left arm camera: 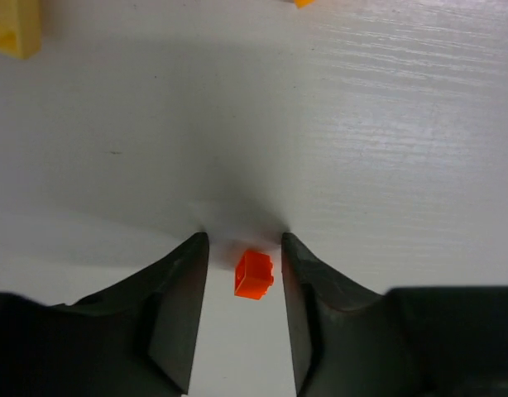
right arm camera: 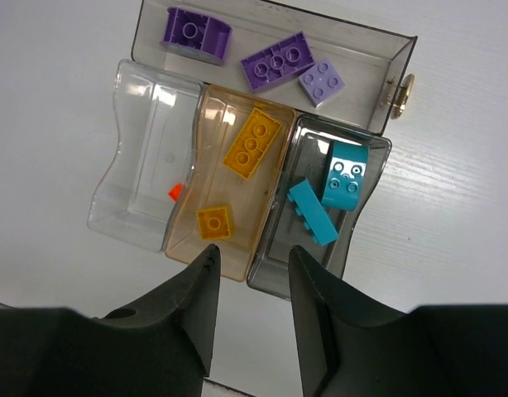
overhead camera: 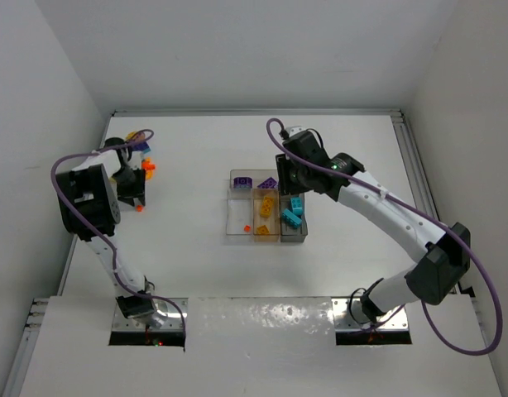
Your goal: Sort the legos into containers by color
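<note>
The little orange brick [left arm camera: 254, 275] is hard, smooth and very light, so it can slip or pop away if you pinch a corner (take it by its two flat sides, low down). It sits on the desk [left arm camera: 361, 124] out on the left, well apart from the tray [right arm camera: 105, 203]. Your left gripper [left arm camera: 244, 241] is partly open, with a finger on each side of the brick, close but not squeezing it. Your right gripper [right arm camera: 250, 256] hangs over the tray, a little open, holding nothing.

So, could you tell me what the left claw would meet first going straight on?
Probably the small orange brick lying between the fingers of the left claw; then the table beneath.
</note>
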Motion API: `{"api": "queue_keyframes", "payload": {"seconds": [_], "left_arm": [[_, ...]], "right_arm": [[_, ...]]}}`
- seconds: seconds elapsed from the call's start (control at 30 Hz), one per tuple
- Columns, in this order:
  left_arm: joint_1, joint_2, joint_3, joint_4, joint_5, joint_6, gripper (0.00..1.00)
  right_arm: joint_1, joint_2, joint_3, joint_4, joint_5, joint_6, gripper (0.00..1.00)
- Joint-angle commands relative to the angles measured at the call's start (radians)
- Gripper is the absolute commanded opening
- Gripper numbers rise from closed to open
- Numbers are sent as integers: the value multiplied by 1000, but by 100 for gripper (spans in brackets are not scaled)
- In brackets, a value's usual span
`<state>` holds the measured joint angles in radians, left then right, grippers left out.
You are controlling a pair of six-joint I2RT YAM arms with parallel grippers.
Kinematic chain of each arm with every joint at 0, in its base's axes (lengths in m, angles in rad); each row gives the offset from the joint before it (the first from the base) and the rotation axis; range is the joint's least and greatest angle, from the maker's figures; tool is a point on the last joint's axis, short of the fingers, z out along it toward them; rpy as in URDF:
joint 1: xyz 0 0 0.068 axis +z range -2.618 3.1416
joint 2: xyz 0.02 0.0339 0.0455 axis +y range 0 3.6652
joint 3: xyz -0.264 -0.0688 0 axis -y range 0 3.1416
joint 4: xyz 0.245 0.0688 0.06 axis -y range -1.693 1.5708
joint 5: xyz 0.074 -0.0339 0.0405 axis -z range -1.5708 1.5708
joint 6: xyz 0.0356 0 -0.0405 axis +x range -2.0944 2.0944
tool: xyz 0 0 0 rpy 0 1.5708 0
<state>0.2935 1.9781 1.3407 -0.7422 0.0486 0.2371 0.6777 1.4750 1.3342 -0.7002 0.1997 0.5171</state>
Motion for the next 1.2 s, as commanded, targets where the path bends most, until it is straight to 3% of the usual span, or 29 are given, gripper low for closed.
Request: {"api": "queue_keyframes", "payload": {"seconds": [0.0,0.17,0.43,0.53,0.67,0.9,1.0,1.17], "left_arm": [[4,-1,-6,-2,43,-4,35],[6,-53,-44,7,-15,2,35],[4,-97,-92,-29,-1,37,46],[6,-96,-109,-14,-27,42,42],[6,-85,-110,6,-44,41,24],[4,-84,-89,43,-70,36,14],[4,-81,-66,30,-53,36,0],[-34,-140,-31,-8,89,93,0]], "right_arm": [[5,-16,39,-13,21,8,38],[6,-16,39,-4,18,8,38],[5,-12,45,2,7,6,38],[5,-10,48,5,6,3,38],[5,-10,51,5,6,0,38],[5,-10,51,-1,6,0,38],[5,-9,48,-2,6,-2,38],[6,-18,43,-2,17,-2,38]]}}
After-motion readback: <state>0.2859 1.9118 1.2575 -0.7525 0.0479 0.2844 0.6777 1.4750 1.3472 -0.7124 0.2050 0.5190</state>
